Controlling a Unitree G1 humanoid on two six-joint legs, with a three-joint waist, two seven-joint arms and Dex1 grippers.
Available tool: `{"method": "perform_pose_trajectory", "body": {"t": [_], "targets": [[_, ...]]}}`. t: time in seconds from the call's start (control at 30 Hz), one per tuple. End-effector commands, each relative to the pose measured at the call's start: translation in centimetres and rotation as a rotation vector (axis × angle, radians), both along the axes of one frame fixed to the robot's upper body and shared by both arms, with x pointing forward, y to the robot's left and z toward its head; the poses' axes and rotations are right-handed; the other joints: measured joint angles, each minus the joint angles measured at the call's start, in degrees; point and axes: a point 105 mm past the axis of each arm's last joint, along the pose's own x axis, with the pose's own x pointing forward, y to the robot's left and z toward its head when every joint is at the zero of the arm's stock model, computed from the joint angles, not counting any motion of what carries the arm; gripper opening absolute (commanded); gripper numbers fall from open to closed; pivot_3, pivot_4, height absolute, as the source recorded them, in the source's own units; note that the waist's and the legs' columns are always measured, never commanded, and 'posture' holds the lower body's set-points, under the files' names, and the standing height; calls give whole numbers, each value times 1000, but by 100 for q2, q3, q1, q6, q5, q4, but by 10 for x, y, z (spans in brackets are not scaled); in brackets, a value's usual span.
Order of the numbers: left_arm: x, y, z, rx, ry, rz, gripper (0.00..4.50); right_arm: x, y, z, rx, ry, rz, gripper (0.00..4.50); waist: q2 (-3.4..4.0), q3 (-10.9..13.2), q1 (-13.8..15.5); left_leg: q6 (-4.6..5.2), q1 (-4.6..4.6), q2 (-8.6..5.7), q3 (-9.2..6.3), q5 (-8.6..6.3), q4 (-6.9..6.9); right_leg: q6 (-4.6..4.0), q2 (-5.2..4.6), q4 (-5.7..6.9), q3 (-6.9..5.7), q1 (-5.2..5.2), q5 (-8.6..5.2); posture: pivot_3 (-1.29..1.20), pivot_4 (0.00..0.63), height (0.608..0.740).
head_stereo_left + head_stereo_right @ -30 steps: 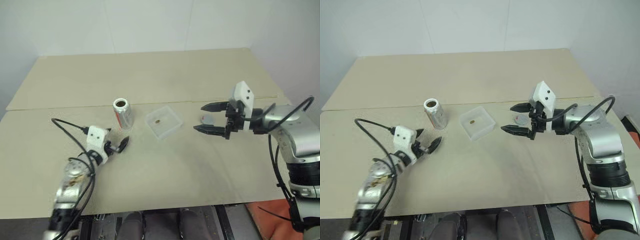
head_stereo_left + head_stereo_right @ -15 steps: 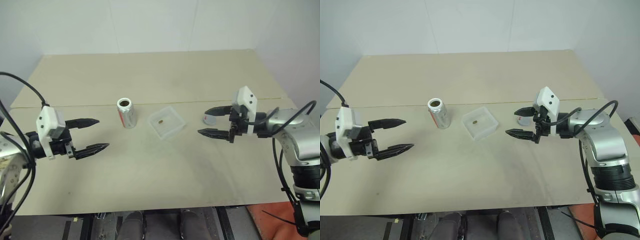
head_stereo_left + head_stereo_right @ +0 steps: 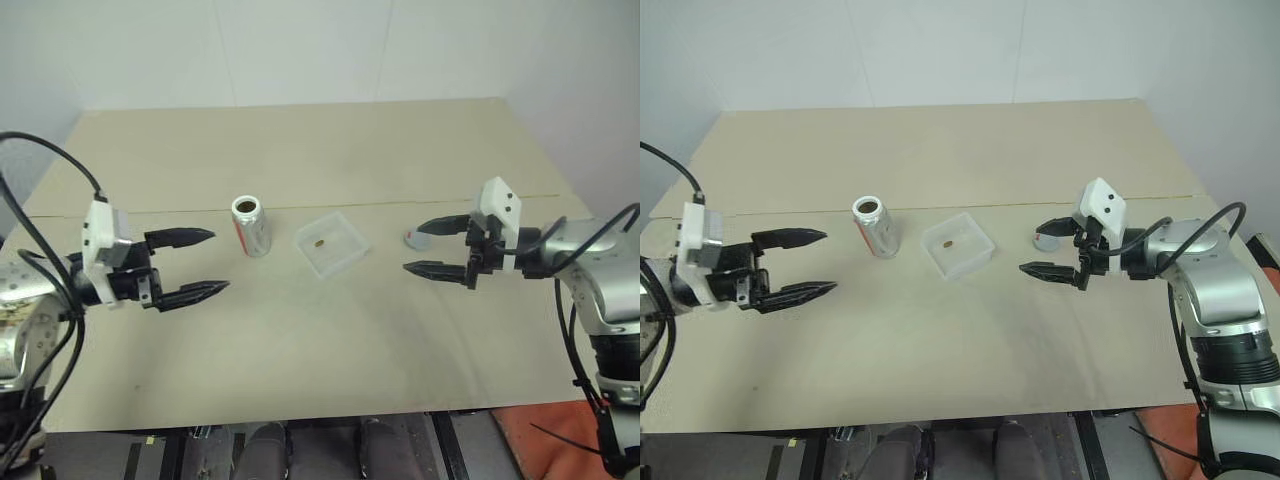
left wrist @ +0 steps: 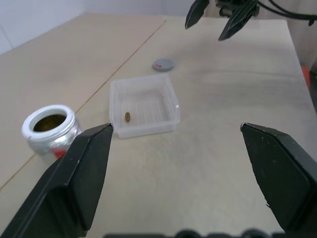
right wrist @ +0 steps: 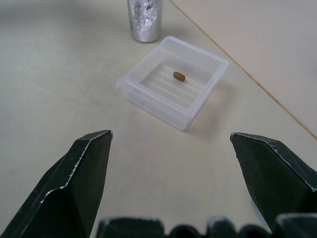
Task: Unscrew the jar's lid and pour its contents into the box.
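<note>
Nearest to the robot, the left gripper [image 3: 194,264] hangs above the table [image 3: 330,350] on its left side, with its two black fingers spread wide apart and nothing between them; the fingers point toward the middle of the table and touch no object. On the other side, at about the same depth, the right gripper [image 3: 433,246] also stands with its fingers wide apart and empty, pointing inward toward the middle. It holds nothing and touches nothing. Just behind the upper finger of the right gripper, the lid [image 3: 415,238] lies flat on the table; it is a small round grey cap with a little red mark, and it is off the jar. In the left wrist view the lid [image 4: 163,65] lies a short way beyond the box, apart from it. Between the two grippers, a little farther from the robot, the box [image 3: 344,257] sits on the table; it is a shallow square tray of clear plastic. Inside it lies one small brown pellet [image 3: 319,242], resting on the floor of the tray, as the right wrist view shows too [image 5: 179,76]. To the left of the box and near it, but not touching, the jar [image 3: 250,228] stands upright and open, its round mouth showing dark inside. Its body is silvery with a red stripe. Behind these things a seam line crosses the table from left to right.
</note>
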Motion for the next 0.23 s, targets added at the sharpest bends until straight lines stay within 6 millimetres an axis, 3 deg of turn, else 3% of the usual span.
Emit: {"method": "perform_pose_trajectory", "body": {"t": [0.03, 0.23], "targets": [[-3, -4, 6, 7, -25, -22, 4453, -6, -3, 16, -9, -62, 7, 4500, 0, 0, -4, 0, 0, 0, 0, 0, 0, 0, 0, 0, 0, 0, 0, 0, 150, 740], [-3, -6, 7, 12, -25, -38, 4453, -9, -5, 13, -13, -68, -7, 4500, 0, 0, 0, 0, 1, -1, 0, 0, 1, 0, 0, 0, 1, 1, 0, 0, 150, 740]]}}
